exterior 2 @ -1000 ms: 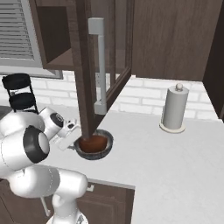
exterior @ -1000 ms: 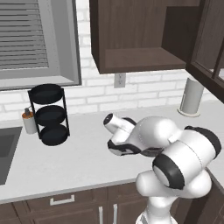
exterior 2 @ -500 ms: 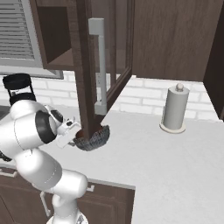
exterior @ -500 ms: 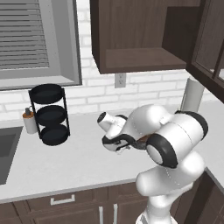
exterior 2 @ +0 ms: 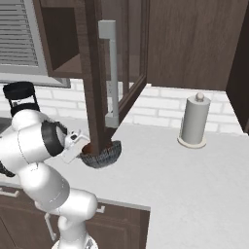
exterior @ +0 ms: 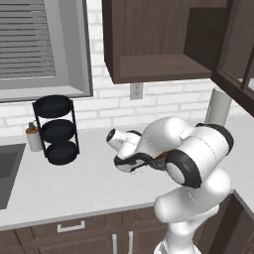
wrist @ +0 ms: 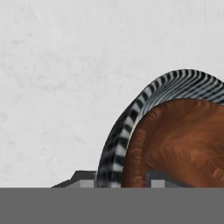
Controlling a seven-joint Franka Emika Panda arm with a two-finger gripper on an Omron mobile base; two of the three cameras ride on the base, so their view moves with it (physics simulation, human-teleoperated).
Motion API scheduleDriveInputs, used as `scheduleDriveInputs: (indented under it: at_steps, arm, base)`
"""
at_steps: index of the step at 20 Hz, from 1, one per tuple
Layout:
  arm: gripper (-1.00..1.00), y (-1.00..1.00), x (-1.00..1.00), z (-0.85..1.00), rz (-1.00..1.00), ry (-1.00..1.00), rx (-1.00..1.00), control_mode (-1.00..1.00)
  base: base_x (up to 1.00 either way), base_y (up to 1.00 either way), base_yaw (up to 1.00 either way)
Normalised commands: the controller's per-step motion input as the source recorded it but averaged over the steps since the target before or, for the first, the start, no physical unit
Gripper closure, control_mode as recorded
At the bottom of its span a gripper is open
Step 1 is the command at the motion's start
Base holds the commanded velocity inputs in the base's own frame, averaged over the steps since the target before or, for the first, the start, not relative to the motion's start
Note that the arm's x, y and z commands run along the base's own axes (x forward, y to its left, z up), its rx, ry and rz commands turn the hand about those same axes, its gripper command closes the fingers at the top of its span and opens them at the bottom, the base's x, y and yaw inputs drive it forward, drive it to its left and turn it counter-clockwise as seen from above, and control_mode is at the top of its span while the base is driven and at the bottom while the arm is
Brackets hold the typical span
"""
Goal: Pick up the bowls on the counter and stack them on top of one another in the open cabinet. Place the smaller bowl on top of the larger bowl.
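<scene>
The larger bowl (wrist: 131, 118), dark grey with a striped rim, is held just off the counter (wrist: 52, 87) with the smaller bowl (wrist: 183, 144), glossy reddish-brown, nested inside it. My gripper (wrist: 120, 178) straddles their near edge. One fingertip (wrist: 83, 178) is outside the grey rim and the other is inside against the brown wall, so the jaws are shut on both walls. In the right base view the larger bowl (exterior 2: 108, 154) and smaller bowl (exterior 2: 89, 148) lie partly behind the cabinet door, tipped slightly. The open cabinet (exterior: 158, 67) hangs above with a bare shelf.
The cabinet's open door (exterior 2: 97, 97) hangs just above the bowls. A black three-tier rack (exterior: 55, 130) and a small bottle (exterior: 33, 138) stand at the left beside the sink (exterior: 7, 171). A paper towel roll (exterior 2: 194, 121) stands at the right back.
The jaws have closed from wide open onto the bowls' near edge. The arm's joints now sit higher over the counter. The grey bowl now looks slightly tipped.
</scene>
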Motion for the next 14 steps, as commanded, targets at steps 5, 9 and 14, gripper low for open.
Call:
scheduleDriveInputs:
  at_steps: [5, 9, 14]
  arm:
    - [1.00, -0.33, -0.45, 0.55, 0.05, -0.42, 0.00, -1.00]
    - [1.00, -0.17, -0.37, 0.93, 0.07, -0.45, 0.00, -1.00]
    - [1.00, -0.03, -0.22, 1.00, 0.12, -0.31, -0.02, -1.00]
  base:
    - [0.00, 0.00, 0.00]
    - [0.00, 0.00, 0.00]
    - [0.00, 0.00, 0.00]
